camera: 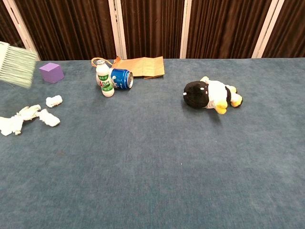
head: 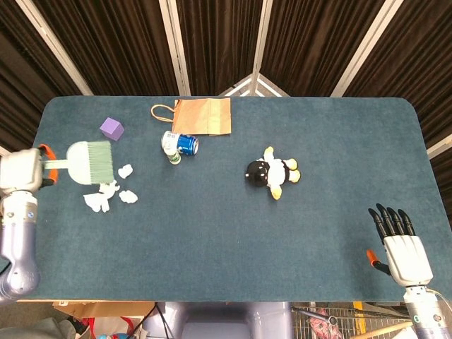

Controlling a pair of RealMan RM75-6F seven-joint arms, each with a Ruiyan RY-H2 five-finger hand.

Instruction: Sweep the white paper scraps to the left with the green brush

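My left hand had its fingers wrapped round the thin handle of the green brush, its soft fan of bristles pointing away from them, raised off the felt-like blue bench. Crumpled white paper scraps lay just beyond the bristles. My right hand held nothing, dark fingers straight and spread.

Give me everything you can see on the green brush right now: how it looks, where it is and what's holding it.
The green brush is a pale green hand brush, plastic by the look, with a thin handle, a flat rounded head and a wide fan of light green bristles. The left hand grips the handle at the table's left edge, bristles pointing right. In the chest view it appears lifted off the table, bristles angled down. The white paper scraps lie just below and right of it, apart from it; the purple cube sits beyond.
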